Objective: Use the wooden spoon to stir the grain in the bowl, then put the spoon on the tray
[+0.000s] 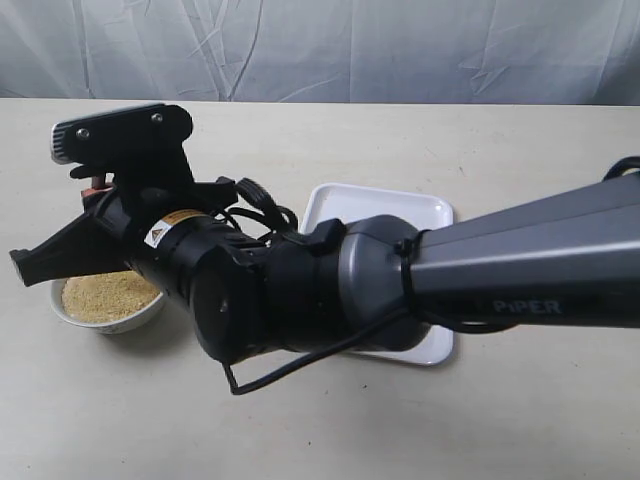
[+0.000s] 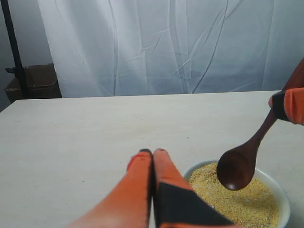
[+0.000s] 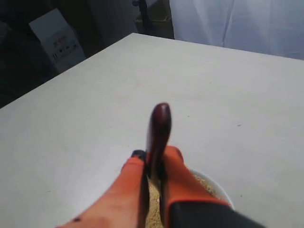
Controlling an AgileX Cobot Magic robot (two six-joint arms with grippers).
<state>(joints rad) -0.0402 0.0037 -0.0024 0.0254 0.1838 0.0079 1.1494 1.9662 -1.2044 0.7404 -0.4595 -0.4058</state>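
The slim, glossy, dark reddish-brown wooden spoon [image 2: 236, 168] hangs head-down over the fine golden-yellow grain [image 2: 237, 199]. Its oval head is low over the surface, and whether it touches the granules cannot be told. The thin handle slants up into the right gripper [image 2: 289, 104]. In the right wrist view that gripper's [image 3: 156, 154] orange fingers [image 3: 178, 175] are clenched on the spoon [image 3: 160, 123], which sticks out past their tips. The grain [image 1: 108, 295] fills the small round white ceramic bowl [image 1: 100, 322] nearly to the rim, and the bowl stands on the pale desk [image 1: 500, 140] at the left of the exterior view. The black right arm [image 1: 520, 270] reaches across the middle to hang over it. The left gripper [image 2: 152, 152] hangs above the desk near the bowl [image 2: 280, 190], with its two orange fingers [image 2: 137, 166] pressed flat together and nothing between them. The flat white rectangular plastic tray [image 1: 380, 205], with rounded corners and a low rim, lies on the desk to the right of the bowl, apart from it and largely hidden behind the arm. A wrinkled white curtain [image 1: 320, 50] hangs behind the desk.
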